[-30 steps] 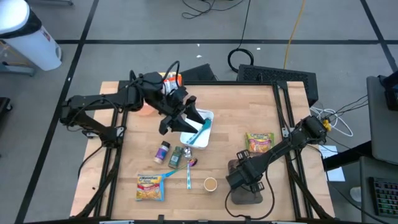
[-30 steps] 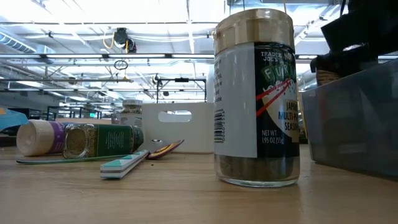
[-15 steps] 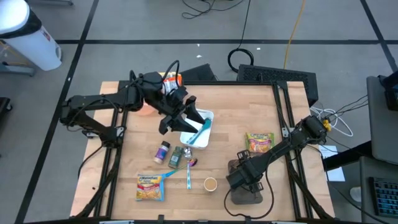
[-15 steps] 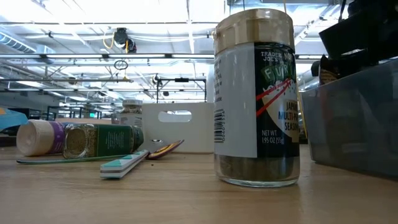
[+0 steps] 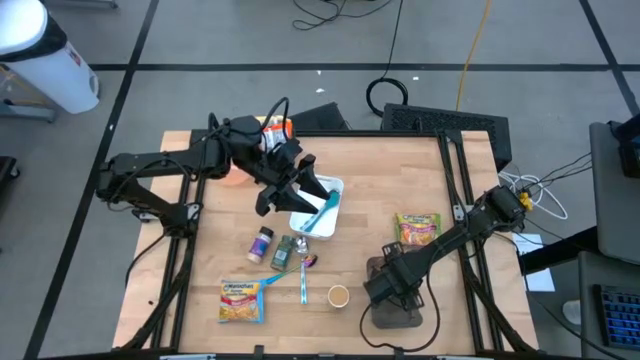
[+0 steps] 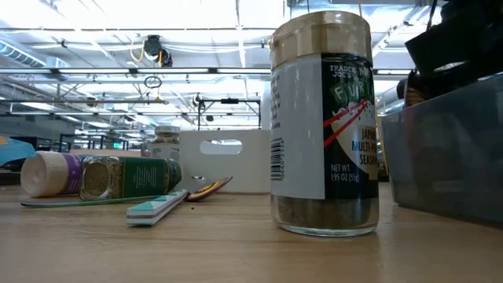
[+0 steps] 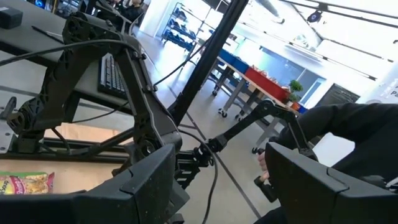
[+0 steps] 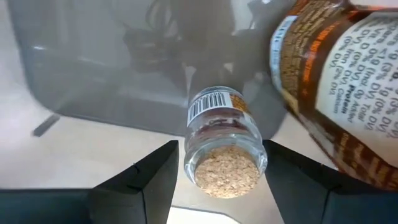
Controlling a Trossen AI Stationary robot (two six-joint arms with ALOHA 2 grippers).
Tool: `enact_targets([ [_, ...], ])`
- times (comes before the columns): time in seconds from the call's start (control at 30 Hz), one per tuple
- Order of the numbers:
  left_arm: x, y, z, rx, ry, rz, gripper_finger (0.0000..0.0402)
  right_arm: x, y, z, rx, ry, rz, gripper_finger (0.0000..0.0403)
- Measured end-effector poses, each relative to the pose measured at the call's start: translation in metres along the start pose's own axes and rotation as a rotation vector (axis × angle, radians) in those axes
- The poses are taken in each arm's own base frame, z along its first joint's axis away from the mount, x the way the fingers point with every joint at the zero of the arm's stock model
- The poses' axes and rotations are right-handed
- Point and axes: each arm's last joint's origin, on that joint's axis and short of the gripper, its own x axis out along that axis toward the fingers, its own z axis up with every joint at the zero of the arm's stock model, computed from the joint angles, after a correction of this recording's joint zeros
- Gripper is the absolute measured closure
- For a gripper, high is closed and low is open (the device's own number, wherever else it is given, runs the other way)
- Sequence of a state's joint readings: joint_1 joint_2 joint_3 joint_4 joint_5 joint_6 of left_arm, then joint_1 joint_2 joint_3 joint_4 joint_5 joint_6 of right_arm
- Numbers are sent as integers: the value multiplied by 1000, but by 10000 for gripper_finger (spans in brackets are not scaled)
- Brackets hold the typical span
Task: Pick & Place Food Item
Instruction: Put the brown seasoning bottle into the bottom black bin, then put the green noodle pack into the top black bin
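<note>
My right gripper [image 8: 221, 168] points straight down into a grey see-through bin [image 5: 410, 318] at the table's near right. It is open. A small cork-topped glass jar [image 8: 221, 155] stands upright between its fingers, which flank the jar's neck with a thin gap on each side. A bigger brown-labelled jar [image 8: 336, 87] lies in the same bin beside it. My left gripper [image 7: 217, 180] is open and empty, held level high above the white bin [image 5: 325, 215] at mid-table.
A seasoning jar [image 6: 324, 126] stands upright just left of the grey bin [image 6: 448, 149]. Two spice jars [image 5: 261, 243] [image 5: 283, 251] and a teal utensil [image 5: 304, 285] lie near the white bin. Noodle packets lie at the near left [image 5: 241, 300] and right [image 5: 417, 229].
In the low view, the dark body of my right gripper above the grey bin's rim has shifted slightly. Nothing else has moved.
</note>
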State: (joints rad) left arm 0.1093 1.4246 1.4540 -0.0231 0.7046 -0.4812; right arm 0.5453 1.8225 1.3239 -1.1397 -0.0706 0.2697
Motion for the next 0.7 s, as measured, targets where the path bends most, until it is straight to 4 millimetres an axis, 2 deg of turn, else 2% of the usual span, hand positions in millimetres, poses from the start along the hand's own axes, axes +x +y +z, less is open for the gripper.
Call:
enact_targets([
  [0.2, 0, 0, 0, 1, 0, 0, 147, -4, 1, -4, 20, 19, 63, 184],
  [0.5, 0, 0, 0, 6, -1, -1, 147, -33, -3, -20, 74, -86, 63, 184],
  [0.7, 0, 0, 0, 5, -1, -1, 147, -58, -7, -41, 162, -150, 90, 190],
])
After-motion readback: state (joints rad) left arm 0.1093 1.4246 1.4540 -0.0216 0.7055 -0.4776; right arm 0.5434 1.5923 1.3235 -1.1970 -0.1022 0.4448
